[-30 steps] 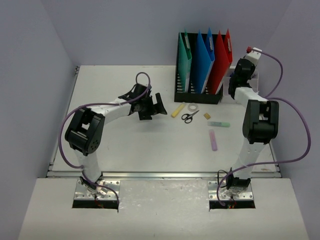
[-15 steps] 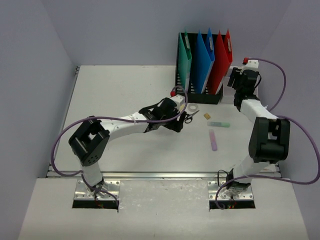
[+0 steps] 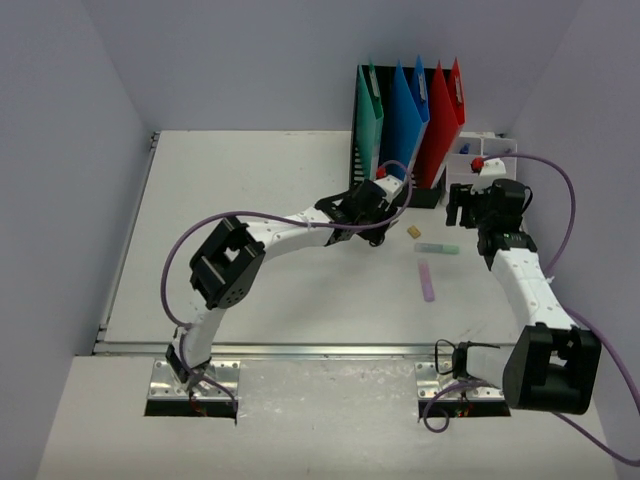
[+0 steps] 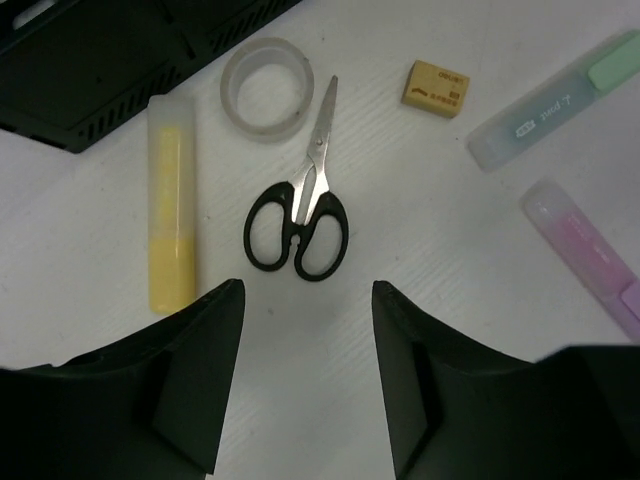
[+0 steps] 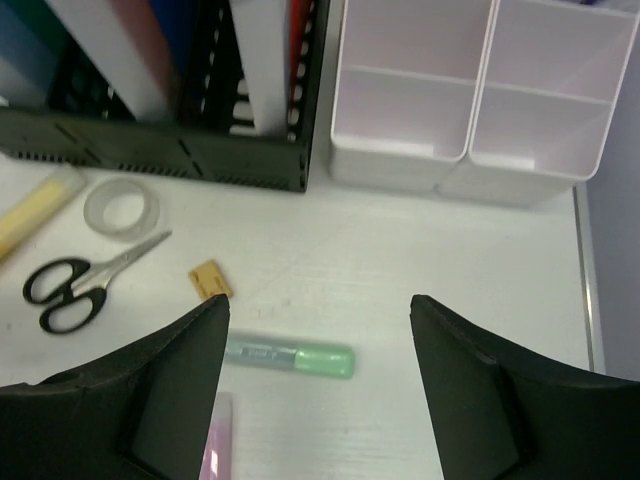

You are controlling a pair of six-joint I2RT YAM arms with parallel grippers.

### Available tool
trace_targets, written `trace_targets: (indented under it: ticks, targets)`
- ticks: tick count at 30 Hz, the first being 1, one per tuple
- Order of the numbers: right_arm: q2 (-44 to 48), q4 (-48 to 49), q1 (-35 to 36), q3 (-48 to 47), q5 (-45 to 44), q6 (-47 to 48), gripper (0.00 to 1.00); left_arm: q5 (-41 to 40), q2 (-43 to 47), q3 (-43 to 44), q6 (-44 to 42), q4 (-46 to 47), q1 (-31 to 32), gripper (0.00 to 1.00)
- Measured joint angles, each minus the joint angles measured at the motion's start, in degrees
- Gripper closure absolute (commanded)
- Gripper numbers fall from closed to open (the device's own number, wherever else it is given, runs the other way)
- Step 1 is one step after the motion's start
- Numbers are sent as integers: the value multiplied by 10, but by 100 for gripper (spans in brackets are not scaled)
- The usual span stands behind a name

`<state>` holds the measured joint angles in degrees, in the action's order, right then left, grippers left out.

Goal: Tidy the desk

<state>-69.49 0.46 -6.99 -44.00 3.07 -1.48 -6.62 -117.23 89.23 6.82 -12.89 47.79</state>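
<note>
On the white desk (image 3: 250,190) lie black-handled scissors (image 4: 296,225), a clear tape roll (image 4: 267,88), a yellow highlighter (image 4: 172,205), a tan eraser (image 4: 435,87), a green highlighter (image 4: 555,100) and a pink one (image 4: 590,250). My left gripper (image 4: 307,290) hovers over the scissors' handles, open, with only bare desk between its fingers. My right gripper (image 5: 318,300) hangs open above the green highlighter (image 5: 290,355), the eraser (image 5: 210,278) just past its left fingertip. In the top view the left gripper (image 3: 375,215) hides the scissors.
A black mesh file holder (image 3: 400,185) with green, blue and red folders stands at the back. A white compartment box (image 5: 480,100) sits to its right, near the desk's right edge. The purple walls close in on both sides.
My left arm swung right and stretched out over the scissors, its jaws narrowing. My right arm drew back from the compartment box toward the green highlighter, its jaws widening.
</note>
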Motion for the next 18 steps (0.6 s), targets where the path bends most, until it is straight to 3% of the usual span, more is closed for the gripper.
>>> trace_targets:
  ticks: [8,18]
  targets:
    - [64,-62,0,35,21,24,27,-5,-122,93,-62,-11,2,73]
    - [80,-77,0,42,33,26,28,-4,-158,108,-101,-12,2,71]
